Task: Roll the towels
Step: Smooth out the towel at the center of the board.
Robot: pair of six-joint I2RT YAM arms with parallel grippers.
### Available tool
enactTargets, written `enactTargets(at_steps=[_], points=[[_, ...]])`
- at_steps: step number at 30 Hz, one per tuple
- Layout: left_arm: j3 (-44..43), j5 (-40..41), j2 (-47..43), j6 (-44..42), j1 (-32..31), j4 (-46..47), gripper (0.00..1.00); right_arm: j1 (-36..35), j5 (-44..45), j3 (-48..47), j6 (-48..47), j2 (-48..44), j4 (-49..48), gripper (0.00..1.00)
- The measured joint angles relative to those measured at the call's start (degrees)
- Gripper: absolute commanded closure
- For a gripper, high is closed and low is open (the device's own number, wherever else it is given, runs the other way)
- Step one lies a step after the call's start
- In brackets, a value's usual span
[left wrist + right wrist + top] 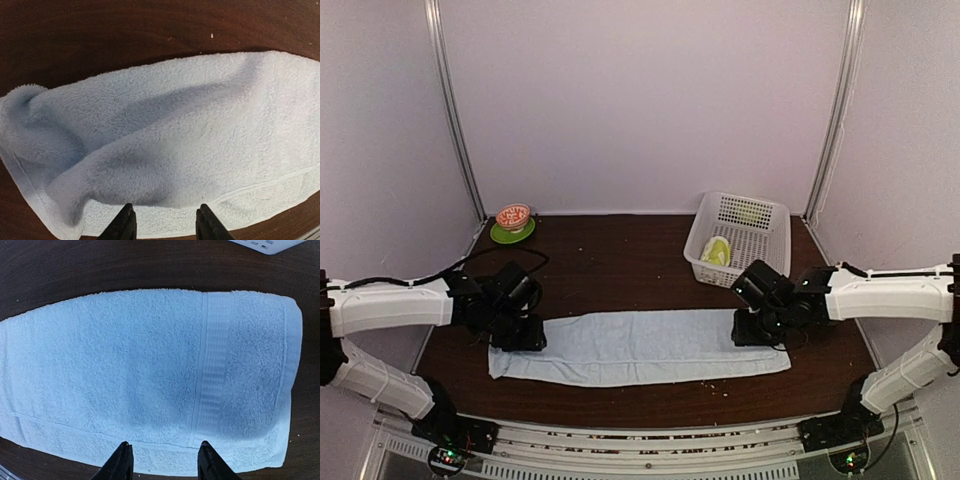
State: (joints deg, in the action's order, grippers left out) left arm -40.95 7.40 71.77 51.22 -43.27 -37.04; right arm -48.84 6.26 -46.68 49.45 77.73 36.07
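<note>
Light-blue towel (640, 347) lies lengthwise on table (620, 260), left end rumpled. Left gripper (165, 222) sits over its left end and right gripper (162, 462) over its right end. Both have jaws parted, gripping nothing.

Light-blue towel (640, 345) spread long and flat across the worktop (620, 260), left end rumpled into folds, yellow-green patterned towel (717, 251) bunched inside the white basket (775, 240)
</note>
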Motion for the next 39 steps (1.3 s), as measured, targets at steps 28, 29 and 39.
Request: enactTargets(at_steps=[28,29,39], points=[[6.6,-2.3,6.0,-2.5,14.5,12.4,0.55,13.0,-6.6,8.3,-0.1,7.0,-17.8,0.56],[6.3,-2.3,6.1,-3.0,14.6,11.8,0.51,13.0,-6.9,8.2,-0.1,6.9,-17.7,0.54],[1.1,-2.3,-3.0,-7.5,15.5,-0.3,0.23,13.6,-8.3,3.7,-3.0,2.3,-6.1,0.47]])
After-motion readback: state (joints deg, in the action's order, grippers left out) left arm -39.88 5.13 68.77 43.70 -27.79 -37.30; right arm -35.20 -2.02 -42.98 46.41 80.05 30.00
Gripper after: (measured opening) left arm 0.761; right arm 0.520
